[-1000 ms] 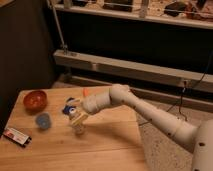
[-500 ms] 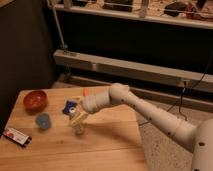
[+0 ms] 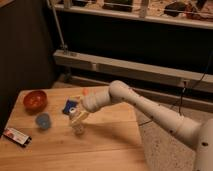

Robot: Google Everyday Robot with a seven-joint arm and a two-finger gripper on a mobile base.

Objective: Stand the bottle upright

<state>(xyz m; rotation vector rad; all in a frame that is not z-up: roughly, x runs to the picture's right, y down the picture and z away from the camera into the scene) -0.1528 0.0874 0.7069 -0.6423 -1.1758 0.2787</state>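
At the near left corner of the wooden table (image 3: 100, 155), well to the left of the bottle and nearer than it: one flat packet (image 3: 16, 136), dark with red and white ends, lying by the table's edge.

Item, the bottle (image 3: 77, 125): small, slim, pale cream, whitish cap uppermost; close to upright with a slight lean, its foot seemingly on the table top, about midway across the table.

Item, the gripper (image 3: 80, 116): pale, open near the bottle's upper half from the right (not gripping it; the outlines are soft).

Item, blue cup (image 3: 43, 120): left of the bottle, apart from it, upright, mouth open to the top.

Item, blue packet (image 3: 69, 105): flat, just behind the bottle and slightly left.

Item, red bowl (image 3: 35, 100): well left of the bottle and farther back, near the table's left rear corner.

Item, small orange object (image 3: 84, 92): behind the bottle, near the table's back edge; kind not discernible.

Item, white arm (image 3: 140, 105): runs from the gripper up and away to the right of the bottle, then down toward the near right corner.

Item, grey rail (image 3: 135, 70): beyond the table, far behind the bottle, running across before a dark wall.
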